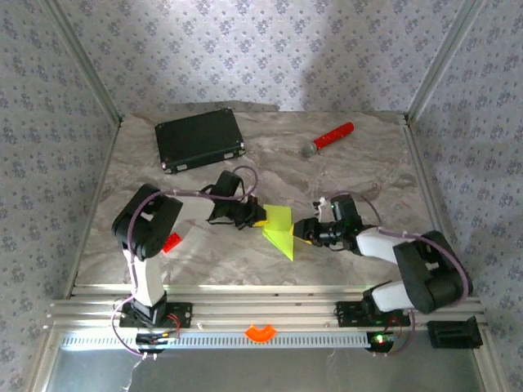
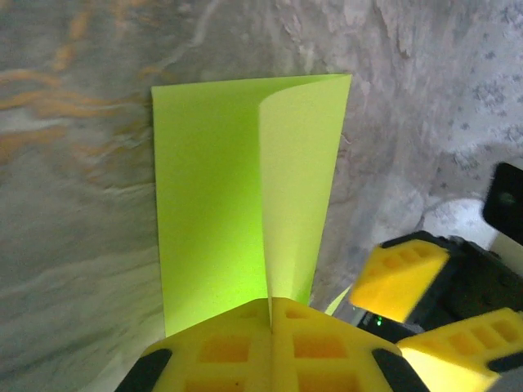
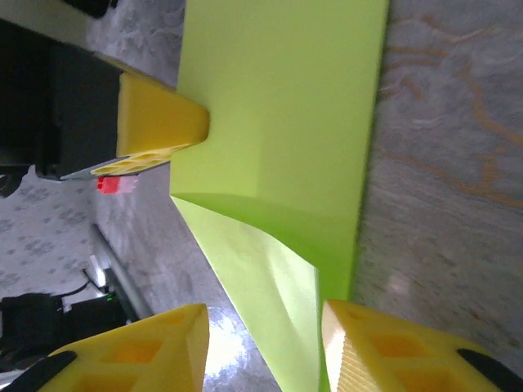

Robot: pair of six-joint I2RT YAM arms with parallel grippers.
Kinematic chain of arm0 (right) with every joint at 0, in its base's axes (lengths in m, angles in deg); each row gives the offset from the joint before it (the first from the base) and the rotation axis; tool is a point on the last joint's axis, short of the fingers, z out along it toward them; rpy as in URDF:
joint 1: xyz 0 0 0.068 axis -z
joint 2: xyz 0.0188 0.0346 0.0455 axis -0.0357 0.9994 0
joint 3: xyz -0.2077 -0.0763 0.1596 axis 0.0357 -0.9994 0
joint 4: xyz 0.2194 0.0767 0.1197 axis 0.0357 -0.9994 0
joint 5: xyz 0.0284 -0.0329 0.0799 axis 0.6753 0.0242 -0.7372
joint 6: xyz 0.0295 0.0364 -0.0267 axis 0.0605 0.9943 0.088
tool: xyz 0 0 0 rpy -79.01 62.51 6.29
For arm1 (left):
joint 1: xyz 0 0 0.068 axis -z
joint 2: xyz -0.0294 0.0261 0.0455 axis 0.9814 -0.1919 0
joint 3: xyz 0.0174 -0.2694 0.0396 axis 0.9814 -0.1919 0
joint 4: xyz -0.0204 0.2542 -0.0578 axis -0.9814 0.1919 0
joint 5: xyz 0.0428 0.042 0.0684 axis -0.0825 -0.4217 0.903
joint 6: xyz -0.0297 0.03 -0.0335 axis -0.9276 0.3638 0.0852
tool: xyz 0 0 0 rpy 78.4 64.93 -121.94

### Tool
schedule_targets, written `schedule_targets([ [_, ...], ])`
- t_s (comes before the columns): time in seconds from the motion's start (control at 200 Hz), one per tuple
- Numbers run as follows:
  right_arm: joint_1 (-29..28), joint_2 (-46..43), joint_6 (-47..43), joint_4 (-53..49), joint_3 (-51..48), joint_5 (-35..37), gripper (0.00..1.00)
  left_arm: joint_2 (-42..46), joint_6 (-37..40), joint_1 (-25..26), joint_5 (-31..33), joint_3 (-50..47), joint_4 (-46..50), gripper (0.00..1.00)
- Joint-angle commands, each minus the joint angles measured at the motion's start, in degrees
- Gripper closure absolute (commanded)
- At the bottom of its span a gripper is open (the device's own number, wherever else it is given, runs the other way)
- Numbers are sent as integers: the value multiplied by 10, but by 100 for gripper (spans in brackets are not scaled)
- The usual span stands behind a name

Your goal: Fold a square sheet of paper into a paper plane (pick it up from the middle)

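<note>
Paper at centre of desk, partly folded, one flap raised off surface. Left tool pressed together, pinching paper's 9 o'clock edge at fold line. Right tool spread at 3 o'clock, flap lying between its fingers, not clamped.

Risks:
- single pinch only, so raised flap may spring back
- crease may drift off-centre
- tug by left tool could skew or tear thin sheet

Black case at 11 o'clock, shut. Contents hidden.

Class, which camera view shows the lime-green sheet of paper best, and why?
Left wrist: the sheet shows almost whole, one flap curling up. Right wrist crops the sheet; top external shows the sheet small.
</note>
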Motion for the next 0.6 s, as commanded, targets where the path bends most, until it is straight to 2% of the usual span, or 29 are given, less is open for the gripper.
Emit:
schedule_targets([
  [0.0, -6, -49, -54, -129, 36, 90, 55, 49, -24, 5, 68, -32, -17, 96],
  [0.09, -25, -91, -80, -174, 46, 160, 53, 76, -54, 5, 104, -70, -49, 98],
  [0.185, -50, -134, -95, -180, 40, 228, 50, 102, -62, 6, 134, -90, -54, 98],
  [0.29, -59, -174, -88, -170, 23, 272, 44, 115, -68, 11, 131, -97, -71, 95],
  [0.35, -59, -190, -84, -157, 13, 267, 39, 108, -67, 13, 106, -86, -82, 92],
  [0.41, -57, -193, -88, -149, 9, 247, 38, 100, -69, 16, 84, -78, -98, 86],
  [0.53, -58, -169, -99, -155, 25, 188, 43, 87, -71, 16, 52, -60, -114, 74],
  [0.595, -67, -151, -107, -163, 37, 183, 46, 82, -69, 16, 40, -52, -115, 73],
])
